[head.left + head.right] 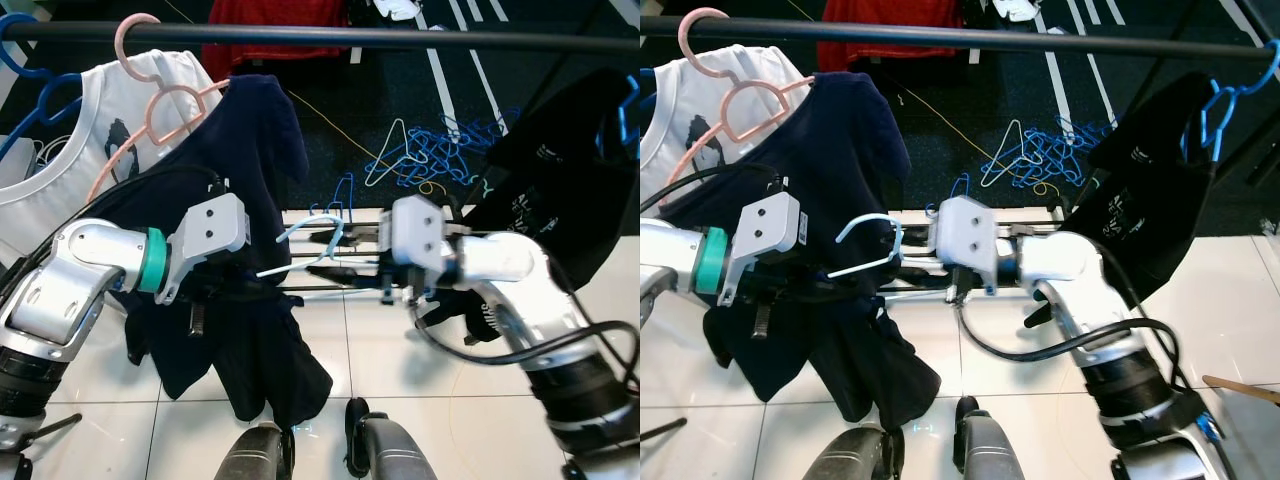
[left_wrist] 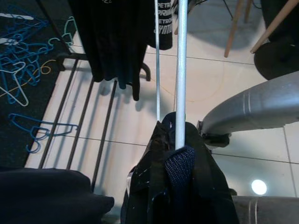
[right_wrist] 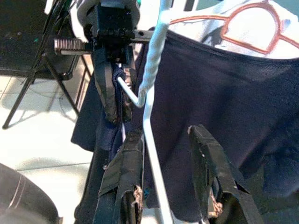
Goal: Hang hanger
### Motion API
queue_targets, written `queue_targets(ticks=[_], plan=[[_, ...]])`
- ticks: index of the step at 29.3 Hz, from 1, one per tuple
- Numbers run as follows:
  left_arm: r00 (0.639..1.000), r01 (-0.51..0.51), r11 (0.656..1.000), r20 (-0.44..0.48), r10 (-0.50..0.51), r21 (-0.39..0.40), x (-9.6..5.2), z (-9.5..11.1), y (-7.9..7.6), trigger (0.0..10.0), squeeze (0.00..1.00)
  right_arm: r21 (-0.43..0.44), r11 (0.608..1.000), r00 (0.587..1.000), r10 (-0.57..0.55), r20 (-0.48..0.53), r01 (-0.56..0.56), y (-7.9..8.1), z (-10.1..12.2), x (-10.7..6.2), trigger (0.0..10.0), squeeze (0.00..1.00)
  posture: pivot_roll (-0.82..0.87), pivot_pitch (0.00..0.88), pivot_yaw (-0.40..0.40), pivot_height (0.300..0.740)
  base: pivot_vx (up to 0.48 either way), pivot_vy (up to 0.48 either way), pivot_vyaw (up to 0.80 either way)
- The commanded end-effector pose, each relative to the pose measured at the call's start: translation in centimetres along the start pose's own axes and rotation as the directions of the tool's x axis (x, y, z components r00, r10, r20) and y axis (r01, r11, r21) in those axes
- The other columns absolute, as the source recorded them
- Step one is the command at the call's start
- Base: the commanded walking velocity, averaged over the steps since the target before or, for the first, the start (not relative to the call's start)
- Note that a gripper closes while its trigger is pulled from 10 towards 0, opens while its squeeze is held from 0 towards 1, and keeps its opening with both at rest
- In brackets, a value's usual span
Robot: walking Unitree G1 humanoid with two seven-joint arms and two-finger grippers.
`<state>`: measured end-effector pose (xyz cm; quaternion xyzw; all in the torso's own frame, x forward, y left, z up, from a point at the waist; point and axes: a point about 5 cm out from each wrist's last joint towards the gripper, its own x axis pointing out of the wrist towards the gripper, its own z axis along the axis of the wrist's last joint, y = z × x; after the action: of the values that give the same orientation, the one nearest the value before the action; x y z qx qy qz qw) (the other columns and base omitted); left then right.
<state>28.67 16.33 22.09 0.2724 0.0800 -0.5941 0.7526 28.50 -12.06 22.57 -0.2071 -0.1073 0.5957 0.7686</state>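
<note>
Hanging is not yet done. Left hand (image 3: 114,93) is clenched on the white wire hanger (image 1: 305,250) with the navy garment (image 1: 255,180), well below the black rail (image 1: 330,35). Right hand (image 3: 170,179) has its fingers spread around the hanger wire. Lifting the hook onto the rail remains.
</note>
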Motion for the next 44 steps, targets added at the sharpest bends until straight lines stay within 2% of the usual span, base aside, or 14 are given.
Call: queue_targets(ticks=[1, 7, 21, 23, 26, 28, 29, 30, 32, 34, 36, 39, 41, 44], plan=[[1.000, -0.011, 0.999, 0.022, 0.010, 0.032, -0.1, 0.5, 0.0, 10.0, 0.00, 0.024, 1.000, 1.000, 0.006, 0.030, -0.006, 0.4, 0.9, -0.7, 10.0, 0.00, -0.01, 0.166, 0.086, 0.740, 0.000, 0.000, 0.00], [1.000, -0.009, 0.999, 0.009, 0.009, 0.044, -0.6, -0.2, 0.2, 10.0, 0.00, 0.065, 0.995, 0.995, -0.070, -0.065, 0.075, 0.9, 0.7, -5.0, 10.0, 0.00, -0.03, 0.171, 0.089, 0.740, 0.000, 0.000, 0.00], [0.993, -0.118, 0.993, 0.025, 0.118, -0.022, 0.0, -1.5, -0.1, 10.0, 0.00, 0.100, 0.879, 0.884, -0.465, -0.039, 0.467, -0.8, -0.4, -7.0, 10.0, 0.00, -0.03, 0.177, 0.072, 0.740, 0.000, 0.000, 0.00], [0.974, -0.217, 0.974, 0.047, 0.220, -0.057, -0.1, -1.3, 0.7, 10.0, 0.00, 0.176, 0.762, 0.773, -0.634, 0.012, 0.623, -1.7, -0.9, -7.2, 10.0, 0.00, -0.03, 0.175, 0.063, 0.740, 0.000, 0.000, 0.00], [0.969, -0.238, 0.969, 0.049, 0.241, -0.063, -0.2, -1.2, 0.8, 10.0, 0.00, 0.199, 0.728, 0.740, -0.672, 0.015, 0.656, -1.9, -1.2, -7.4, 10.0, 0.00, -0.03, 0.175, 0.063, 0.740, 0.000, 0.000, 0.00], [0.955, -0.277, 0.958, 0.085, 0.283, -0.068, -0.7, -0.5, 1.2, 10.0, 0.00, 0.234, 0.545, 0.568, -0.822, -0.037, 0.805, -2.9, -2.9, -9.0, 10.0, 0.00, -0.03, 0.174, 0.056, 0.740, 0.000, 0.000, 0.00], [0.955, -0.277, 0.958, 0.085, 0.283, -0.068, -0.7, -0.5, 1.2, 10.0, 0.00, 0.234, 0.545, 0.568, -0.822, -0.037, 0.805, -2.9, -2.9, -9.0, 10.0, 0.00, -0.03, 0.174, 0.056, 0.740, 0.000, 0.000, 0.00], [0.950, -0.293, 0.954, 0.098, 0.298, -0.063, -1.0, -0.2, 1.4, 10.0, 0.00, 0.230, 0.422, 0.448, -0.891, -0.075, 0.877, -3.4, -3.8, -10.3, 10.0, 0.00, -0.03, 0.173, 0.056, 0.740, 0.000, 0.000, 0.00], [0.950, -0.293, 0.954, 0.098, 0.298, -0.063, -1.0, -0.2, 1.4, 10.0, 0.00, 0.230, 0.422, 0.448, -0.891, -0.075, 0.877, -3.4, -3.8, -10.3, 10.0, 0.00, -0.03, 0.173, 0.056, 0.740, 0.000, 0.000, 0.00], [0.938, -0.333, 0.942, 0.090, 0.335, -0.037, -2.0, 0.0, 1.8, 10.0, 0.00, 0.263, 0.155, 0.203, -0.965, -0.165, 0.952, -3.6, -5.9, -13.3, 10.0, 0.00, -0.03, 0.170, 0.052, 0.740, 0.000, 0.000, 0.00], [0.932, -0.353, 0.935, 0.076, 0.354, -0.015, -2.6, 0.0, 2.0, 10.0, 0.00, 0.283, 0.037, 0.101, -0.971, -0.216, 0.958, -3.3, -6.9, -14.5, 10.0, 0.00, -0.03, 0.171, 0.051, 0.740, 0.000, 0.000, 0.00], [0.931, -0.356, 0.934, 0.097, 0.353, 0.016, -2.8, 0.9, 1.9, 10.0, 0.00, 0.365, 0.100, 0.211, -0.937, -0.278, 0.926, -1.9, -8.5, -12.2, 10.0, 0.00, -0.03, 0.172, 0.048, 0.740, 0.000, 0.000, 0.00], [0.931, -0.356, 0.934, 0.097, 0.353, 0.016, -2.8, 0.9, 1.9, 10.0, 0.00, 0.365, 0.100, 0.211, -0.937, -0.278, 0.926, -1.9, -8.5, -12.2, 10.0, 0.00, -0.03, 0.172, 0.048, 0.740, 0.000, 0.000, 0.00], [0.935, -0.338, 0.939, 0.142, 0.326, 0.067, -2.7, 2.1, 1.3, 10.0, 0.00, 0.485, 0.170, 0.370, -0.860, -0.352, 0.858, 0.7, -10.8, -8.1, 10.0, 0.00, -0.02, 0.170, 0.045, 0.740, 0.000, 0.000, 0.00]])
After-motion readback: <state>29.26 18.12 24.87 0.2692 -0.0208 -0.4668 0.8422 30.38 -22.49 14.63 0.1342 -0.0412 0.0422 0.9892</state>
